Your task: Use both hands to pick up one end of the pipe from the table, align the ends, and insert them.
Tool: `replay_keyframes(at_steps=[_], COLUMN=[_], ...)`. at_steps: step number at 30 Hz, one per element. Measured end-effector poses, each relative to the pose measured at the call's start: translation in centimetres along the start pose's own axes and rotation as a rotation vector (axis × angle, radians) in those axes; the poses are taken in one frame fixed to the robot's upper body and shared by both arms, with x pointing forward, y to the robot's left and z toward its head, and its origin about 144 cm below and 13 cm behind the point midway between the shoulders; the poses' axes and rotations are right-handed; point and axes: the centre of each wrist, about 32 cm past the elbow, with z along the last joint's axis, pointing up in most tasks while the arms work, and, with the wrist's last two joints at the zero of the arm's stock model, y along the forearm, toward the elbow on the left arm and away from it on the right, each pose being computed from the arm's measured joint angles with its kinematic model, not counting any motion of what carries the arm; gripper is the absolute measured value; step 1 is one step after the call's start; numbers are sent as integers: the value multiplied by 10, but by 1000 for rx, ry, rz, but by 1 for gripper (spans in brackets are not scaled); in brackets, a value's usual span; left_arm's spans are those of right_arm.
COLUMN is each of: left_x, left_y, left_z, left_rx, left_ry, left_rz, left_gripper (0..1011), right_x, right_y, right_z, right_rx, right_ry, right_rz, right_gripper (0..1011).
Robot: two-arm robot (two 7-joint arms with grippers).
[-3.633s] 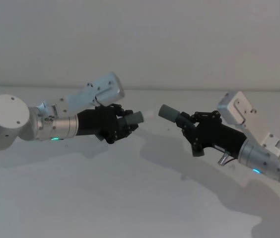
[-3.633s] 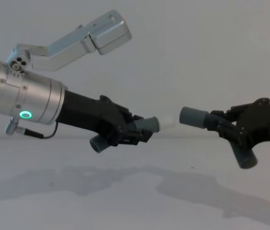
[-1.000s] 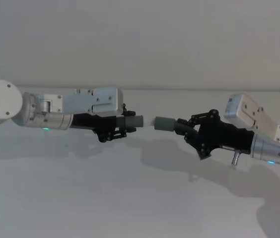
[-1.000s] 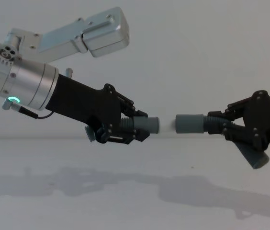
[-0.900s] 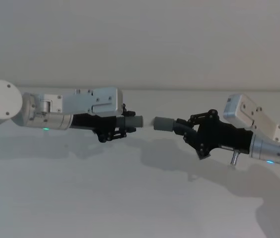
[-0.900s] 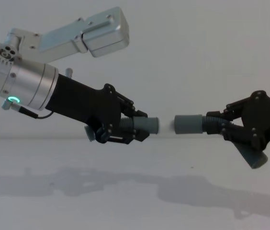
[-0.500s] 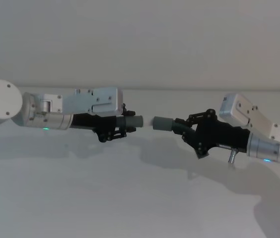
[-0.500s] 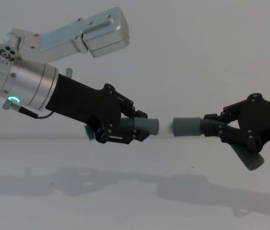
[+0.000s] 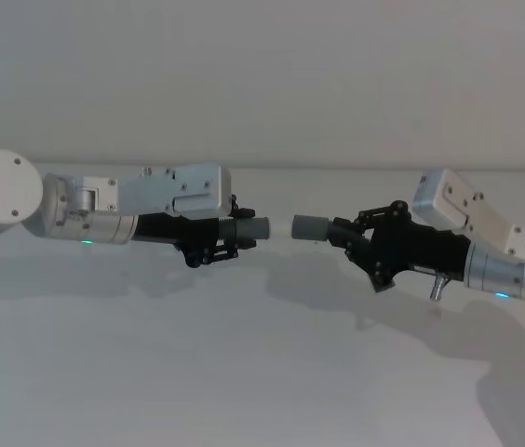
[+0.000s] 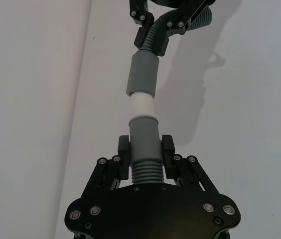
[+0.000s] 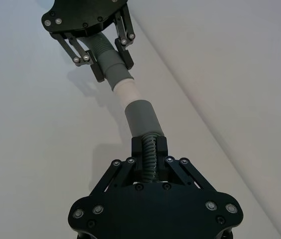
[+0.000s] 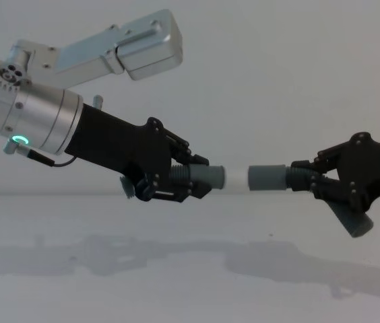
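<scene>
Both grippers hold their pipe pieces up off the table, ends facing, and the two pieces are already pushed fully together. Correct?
Not fully together. In the chest view, the left piece's white tip is still exposed beside the right piece. Both grippers, left and right, do hold them up.

A bare test room or lab. A plain pale worktop point(image 9: 244, 372) runs back to a blank pale wall point(image 9: 262, 74), the two meeting in one straight seam. Two silver machine arms point(image 12: 35, 121) reach across it, one with a small green ring light point(image 12: 19, 140).

2 pipe pcs point(image 9: 251, 226) point(image 9: 311, 226), 2 hands point(image 9: 208, 244) point(image 9: 367, 244), 1 table point(image 9: 244, 372).
</scene>
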Motion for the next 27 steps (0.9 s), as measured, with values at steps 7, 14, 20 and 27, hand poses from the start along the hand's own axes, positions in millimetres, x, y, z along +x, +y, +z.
replay_keyframes(at_steps=[7, 14, 20, 27], left_x=[0, 0, 0, 0], left_y=[0, 0, 0, 0], left_z=[0, 0, 0, 0], left_rx=[1, 1, 1, 1], left_ry=[0, 1, 1, 1], left_rz=[1, 1, 1, 1], left_gripper=[370, 370, 370, 371], right_x=[2, 3, 3, 3], right_y=[0, 0, 0, 1], right_z=[0, 0, 2, 2], right_rx=[2, 12, 20, 26], right_ry=[7, 18, 26, 34], right_rz=[2, 24, 42, 49], right_gripper=[141, 141, 141, 141])
